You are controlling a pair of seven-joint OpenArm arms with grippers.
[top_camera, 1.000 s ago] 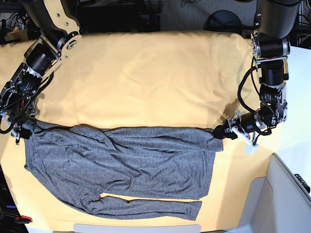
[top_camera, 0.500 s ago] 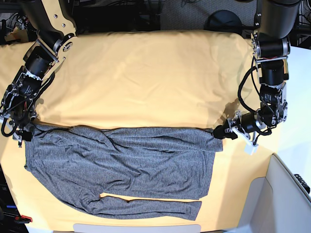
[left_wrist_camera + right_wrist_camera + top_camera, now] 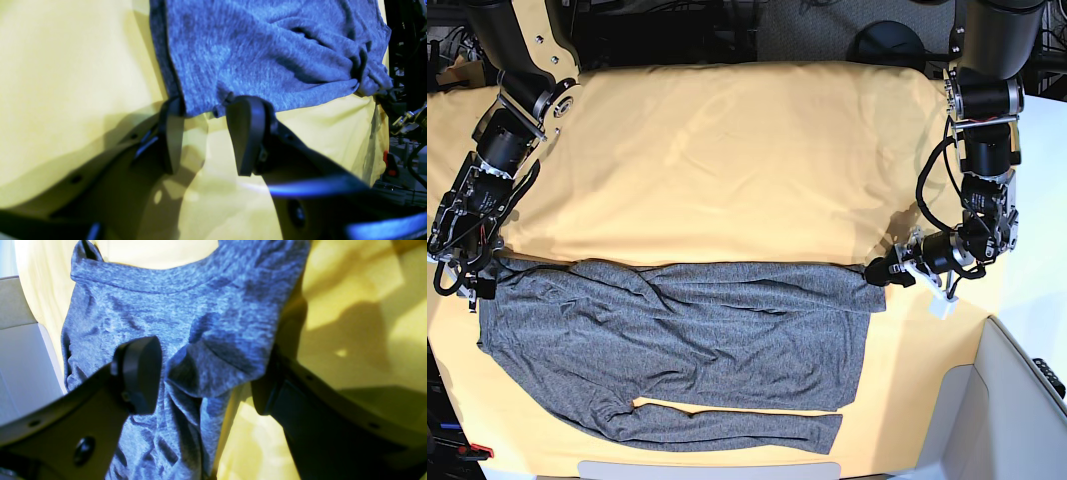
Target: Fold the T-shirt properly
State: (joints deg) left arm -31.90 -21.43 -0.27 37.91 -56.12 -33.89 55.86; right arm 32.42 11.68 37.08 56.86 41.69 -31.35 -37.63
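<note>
1. Pincer on the left (image 3: 205, 133), left wrist view: jaws part-way apart, tips at the shirt (image 3: 267, 53) hem corner. The edge lies between them, one tip touching it, but nothing is clamped; released.

2. Right wrist view: right pincer (image 3: 206, 373) spread wide, straddling a raised fold at the shoulder, near the collar. One pad rests over the cloth; the jaws are apart, so no grasp.

3. Base view: shirt (image 3: 677, 330) lies flat on the yellow sheet (image 3: 727, 150) over the tabletop, one sleeve along its near side. Over the last second the right arm (image 3: 487, 180) crept a little toward its corner, and the left pincer (image 3: 882, 272) stayed put. Judgement: both corners are lined up, closing comes next, no fold begun.
</note>
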